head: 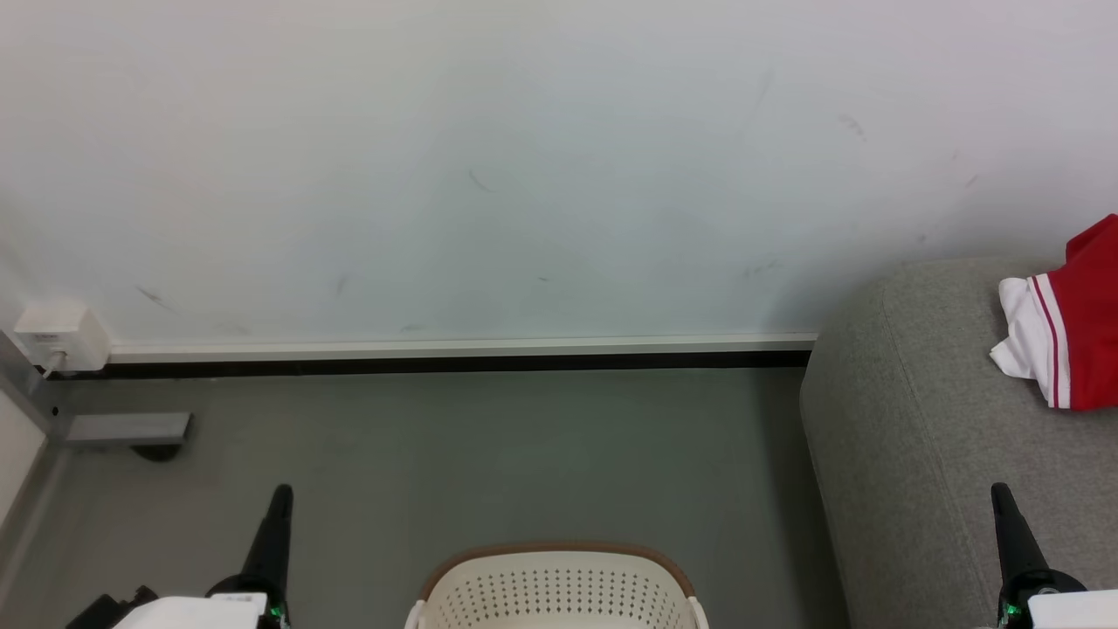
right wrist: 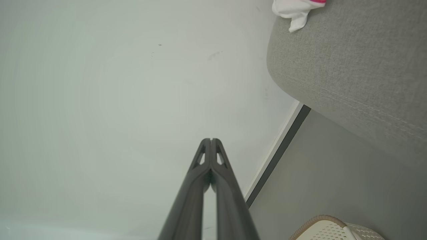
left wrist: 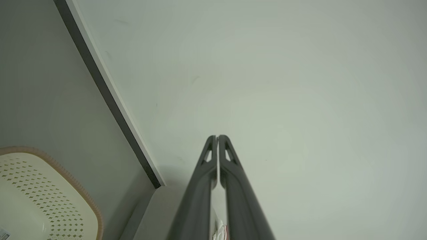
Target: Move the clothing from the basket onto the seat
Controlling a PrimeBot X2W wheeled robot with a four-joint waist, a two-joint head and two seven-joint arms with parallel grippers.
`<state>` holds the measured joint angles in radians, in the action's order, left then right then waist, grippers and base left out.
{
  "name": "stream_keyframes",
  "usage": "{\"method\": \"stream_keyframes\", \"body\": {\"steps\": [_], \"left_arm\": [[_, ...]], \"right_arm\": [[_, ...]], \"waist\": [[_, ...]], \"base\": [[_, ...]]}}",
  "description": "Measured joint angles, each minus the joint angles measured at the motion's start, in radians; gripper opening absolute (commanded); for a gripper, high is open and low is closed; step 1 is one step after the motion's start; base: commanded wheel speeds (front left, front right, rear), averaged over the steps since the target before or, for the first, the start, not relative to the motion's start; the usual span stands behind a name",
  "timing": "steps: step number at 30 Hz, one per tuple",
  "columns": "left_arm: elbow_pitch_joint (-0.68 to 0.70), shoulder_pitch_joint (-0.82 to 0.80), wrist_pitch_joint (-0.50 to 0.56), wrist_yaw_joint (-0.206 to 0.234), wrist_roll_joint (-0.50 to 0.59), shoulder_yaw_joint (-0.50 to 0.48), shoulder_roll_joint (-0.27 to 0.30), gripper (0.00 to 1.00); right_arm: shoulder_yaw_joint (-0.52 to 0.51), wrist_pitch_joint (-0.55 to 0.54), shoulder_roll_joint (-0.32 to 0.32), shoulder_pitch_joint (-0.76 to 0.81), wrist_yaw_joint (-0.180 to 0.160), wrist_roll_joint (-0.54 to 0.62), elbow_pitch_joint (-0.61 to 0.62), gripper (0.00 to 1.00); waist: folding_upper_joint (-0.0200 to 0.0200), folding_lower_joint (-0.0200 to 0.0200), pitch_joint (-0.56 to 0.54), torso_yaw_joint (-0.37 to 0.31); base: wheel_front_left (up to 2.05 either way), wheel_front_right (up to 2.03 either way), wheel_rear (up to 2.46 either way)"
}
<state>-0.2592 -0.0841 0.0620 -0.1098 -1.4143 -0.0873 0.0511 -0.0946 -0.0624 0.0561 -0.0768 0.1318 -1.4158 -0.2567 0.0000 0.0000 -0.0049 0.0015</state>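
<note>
On the seat [head: 908, 454] lies the clothing [head: 1083, 332]; left tool [left wrist: 217, 137] and right tool [right wrist: 211, 140] pressed together.

Coarse woven seat [head: 908, 437], perforated matt plastic basket [head: 559, 594].

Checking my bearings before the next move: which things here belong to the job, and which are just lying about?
Job: red-and-white garment, lying on the grey sofa; cream laundry basket; left gripper and right gripper, both shut.
Lying about: white wall box; grey metal foot on the floor.
</note>
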Motion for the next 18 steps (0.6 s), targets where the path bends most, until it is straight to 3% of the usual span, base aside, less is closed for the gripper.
{"method": "stream_keyframes", "body": {"steps": [18], "left_arm": [[0.008, -0.014, 0.035, -0.013, -0.128, -0.017, -0.001, 0.0]], "right_arm": [[-0.012, -0.035, -0.003, -0.019, 0.0, -0.129, 0.005, 0.0]], "waist": [[0.0, 0.0, 0.005, -0.001]], "base": [[0.0, 0.0, 0.0]]}}
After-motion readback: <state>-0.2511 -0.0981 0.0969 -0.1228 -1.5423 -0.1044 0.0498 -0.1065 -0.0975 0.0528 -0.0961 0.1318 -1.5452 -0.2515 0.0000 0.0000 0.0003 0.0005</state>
